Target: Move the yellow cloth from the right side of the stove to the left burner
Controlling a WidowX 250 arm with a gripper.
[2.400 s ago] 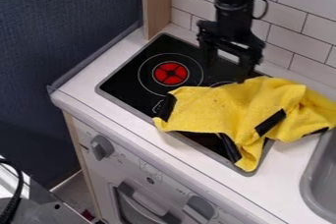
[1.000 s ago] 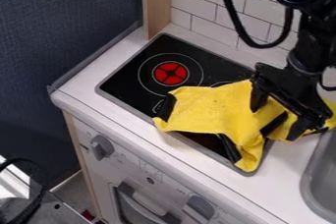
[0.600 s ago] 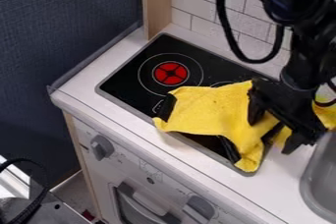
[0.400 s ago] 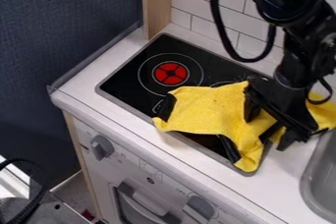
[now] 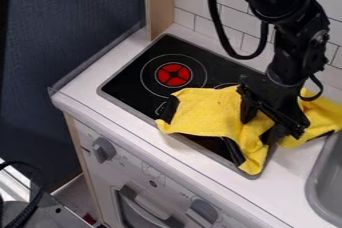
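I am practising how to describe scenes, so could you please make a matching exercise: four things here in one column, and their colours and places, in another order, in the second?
Things
1. cloth
2. gripper
3. burner
4. sink

Colours and places
A. grey, at the right edge of the view
B. red in the middle, uncovered
C. yellow, partly over the stove top
D. black, at the end of the arm

Pairs: 1-C, 2-D, 3-B, 4-A
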